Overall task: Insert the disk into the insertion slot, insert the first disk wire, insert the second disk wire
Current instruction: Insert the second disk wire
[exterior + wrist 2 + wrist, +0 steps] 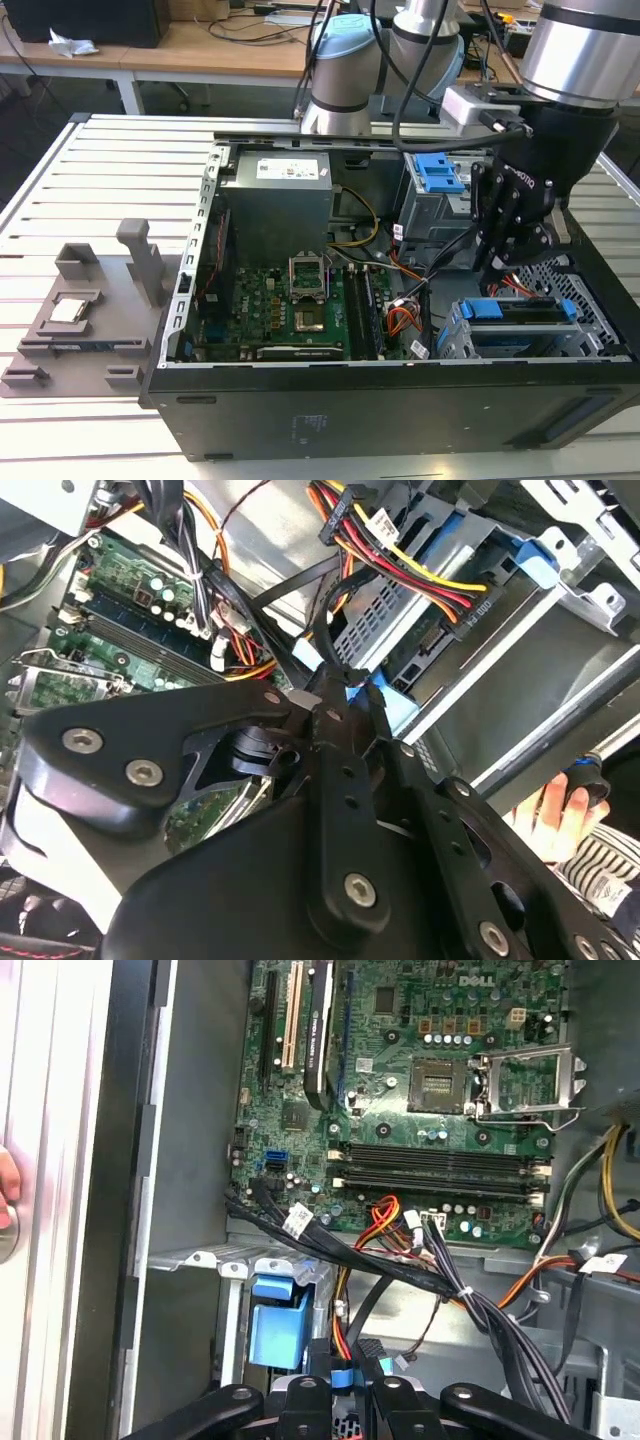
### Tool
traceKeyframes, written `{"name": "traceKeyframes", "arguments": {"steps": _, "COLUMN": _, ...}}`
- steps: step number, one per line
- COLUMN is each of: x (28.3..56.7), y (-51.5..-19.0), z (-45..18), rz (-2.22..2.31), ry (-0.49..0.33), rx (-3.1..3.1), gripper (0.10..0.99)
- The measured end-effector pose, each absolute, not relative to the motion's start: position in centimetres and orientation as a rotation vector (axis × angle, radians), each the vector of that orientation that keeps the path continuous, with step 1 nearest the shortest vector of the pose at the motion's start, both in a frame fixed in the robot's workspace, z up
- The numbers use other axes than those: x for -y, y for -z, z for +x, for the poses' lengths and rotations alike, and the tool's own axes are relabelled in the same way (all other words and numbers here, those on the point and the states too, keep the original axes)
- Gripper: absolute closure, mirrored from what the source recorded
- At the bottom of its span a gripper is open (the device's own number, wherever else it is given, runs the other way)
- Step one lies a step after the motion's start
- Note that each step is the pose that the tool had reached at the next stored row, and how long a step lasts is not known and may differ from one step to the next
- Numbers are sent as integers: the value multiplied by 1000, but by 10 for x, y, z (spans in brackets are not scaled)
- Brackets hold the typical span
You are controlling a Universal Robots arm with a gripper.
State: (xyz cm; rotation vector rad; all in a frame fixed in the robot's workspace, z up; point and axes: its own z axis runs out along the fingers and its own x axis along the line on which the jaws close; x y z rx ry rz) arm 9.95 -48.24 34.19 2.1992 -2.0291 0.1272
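- In the exterior view we see the gripper (495, 268) partly open, with the disk (520, 312) seated in the insertion slot (592, 298) directly beneath its tips.
- In the second wrist view the tips are partly open; the disk lies just beyond them.
- In the first wrist view the disk lies just ahead of the tips.

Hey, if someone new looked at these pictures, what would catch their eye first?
The black gripper stands out first, hanging down into the open computer case at the exterior view's right. It is close above the disk in its blue carrier, which sits in the insertion slot. Next comes the green motherboard in the middle of the case, with the orange wire bundle beside it.
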Motion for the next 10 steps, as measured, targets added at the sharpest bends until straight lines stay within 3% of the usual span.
{"name": "traceKeyframes", "arguments": {"steps": 10, "x": 482, "y": -337, "z": 104, "rz": 2149, "ry": -208, "rx": 1986, "gripper": 847}}
